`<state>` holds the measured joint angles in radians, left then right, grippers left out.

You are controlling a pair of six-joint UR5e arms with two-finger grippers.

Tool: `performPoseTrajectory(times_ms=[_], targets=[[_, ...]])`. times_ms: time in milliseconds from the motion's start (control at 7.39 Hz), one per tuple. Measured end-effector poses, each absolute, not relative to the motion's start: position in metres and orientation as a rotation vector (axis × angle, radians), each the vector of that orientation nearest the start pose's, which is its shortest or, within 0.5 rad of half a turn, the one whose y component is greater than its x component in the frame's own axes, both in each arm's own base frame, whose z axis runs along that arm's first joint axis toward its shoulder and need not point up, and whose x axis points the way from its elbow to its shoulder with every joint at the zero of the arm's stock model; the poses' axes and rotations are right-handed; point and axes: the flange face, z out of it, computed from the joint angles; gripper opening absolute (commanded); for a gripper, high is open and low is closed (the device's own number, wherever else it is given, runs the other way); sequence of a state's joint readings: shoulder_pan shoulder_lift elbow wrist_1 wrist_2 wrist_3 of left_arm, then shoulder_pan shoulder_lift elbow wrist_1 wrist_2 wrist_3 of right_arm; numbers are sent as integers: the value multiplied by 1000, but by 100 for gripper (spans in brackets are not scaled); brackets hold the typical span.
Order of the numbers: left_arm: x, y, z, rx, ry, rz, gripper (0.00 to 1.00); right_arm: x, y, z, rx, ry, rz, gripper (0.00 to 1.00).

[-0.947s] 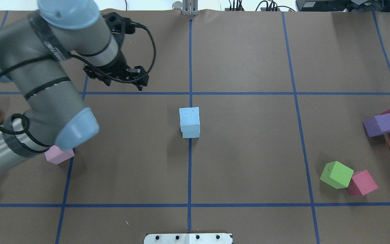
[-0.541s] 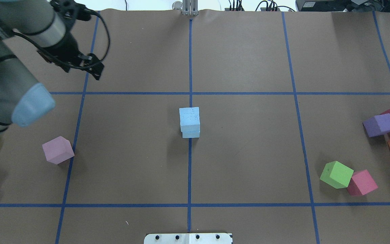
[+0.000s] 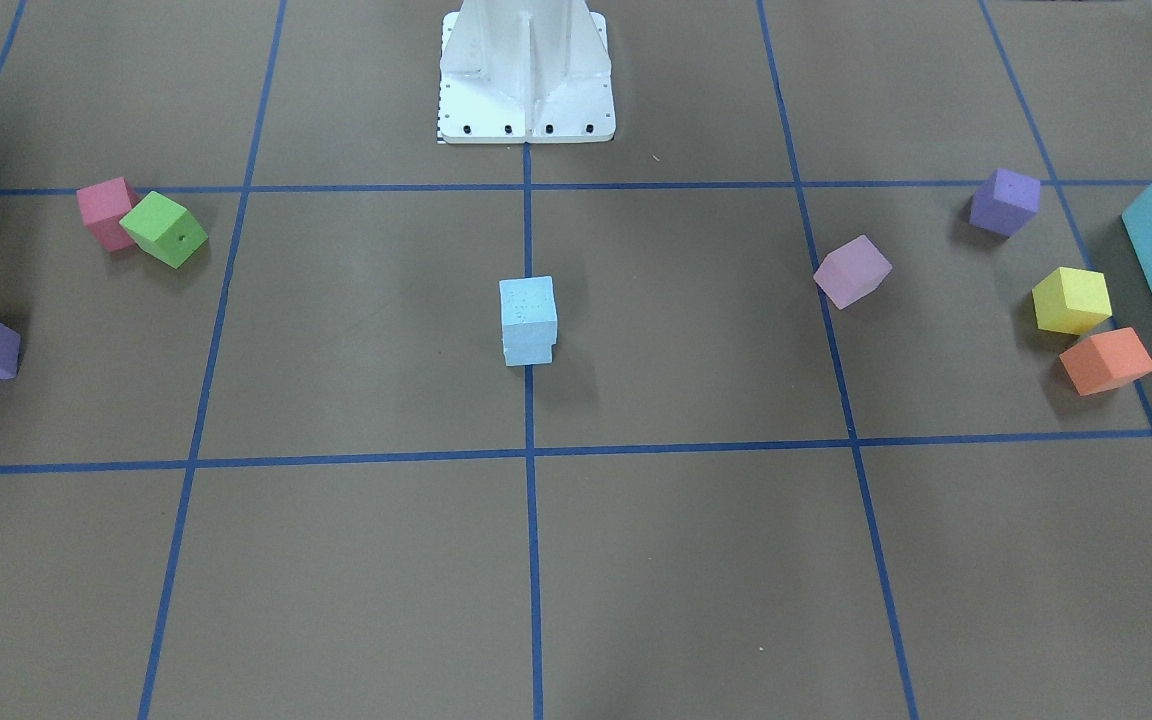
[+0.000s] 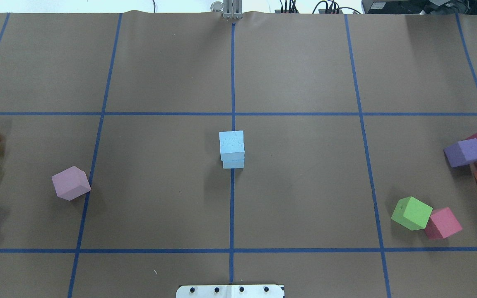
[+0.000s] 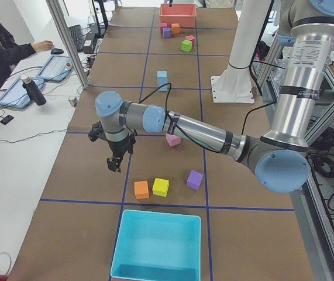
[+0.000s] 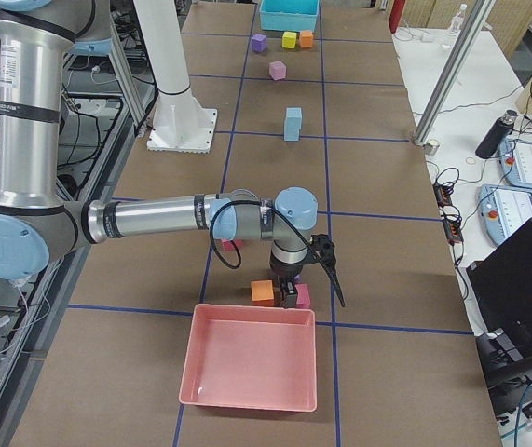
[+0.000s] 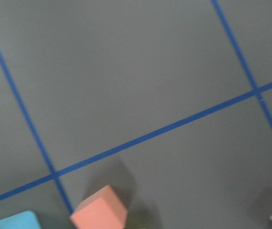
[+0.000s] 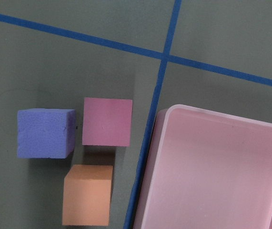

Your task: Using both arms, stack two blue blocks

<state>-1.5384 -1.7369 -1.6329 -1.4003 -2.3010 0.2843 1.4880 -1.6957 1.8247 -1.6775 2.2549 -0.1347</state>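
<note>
Nearest the robot, just ahead of the white base mount (image 4: 230, 291), the two blue blocks (image 4: 232, 150) stand as one column on the centre tape line of the table (image 4: 304, 186). The upper block (image 4: 231, 142) sits squarely on the lower block (image 4: 233, 164), their edges close to flush, and nothing touches them. From that I judge the stacking itself done, and the step in hand looks like parking the arms clear, since neither of the two fixed central views shows an arm. Farther out, at the table's left end, the left gripper (image 5: 114, 165) hangs above bare paper near an orange cube (image 5: 141, 189) and a yellow cube (image 5: 161, 187), short of the teal box (image 5: 157, 246). At the right end the right gripper (image 6: 312, 291) hangs over a purple cube (image 8: 45, 132) and a pink cube (image 8: 107, 121), just beside the pink tray (image 8: 212, 167). I cannot tell whether either gripper is spread or clenched, because only the side views catch them and the wrist cameras show no fingers. The next move probably calls for no further grasp, only that any arm travel stays wide of the centre, since light foam would likely topple at a brush.
</note>
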Motion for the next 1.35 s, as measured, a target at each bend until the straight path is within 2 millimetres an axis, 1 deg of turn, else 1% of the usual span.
performPoseTrajectory(times_ms=[135,271,406,541,812,1353], targets=[[-66,-552,582,157,720,308,98,34,-442,608,41,-685,-216,100],[-72,-545,590,173,718,306,98,34,-442,607,41,-685,-216,100],[-74,-538,592,189,716,312,98,34,-443,606,43,-685,-217,100],[-74,-534,589,205,714,318,98,34,-443,606,44,-685,-217,100],[-74,-533,582,223,710,326,98,34,-443,605,43,-688,-213,100],[-74,-525,588,211,714,316,98,33,-443,605,42,-694,-208,100]])
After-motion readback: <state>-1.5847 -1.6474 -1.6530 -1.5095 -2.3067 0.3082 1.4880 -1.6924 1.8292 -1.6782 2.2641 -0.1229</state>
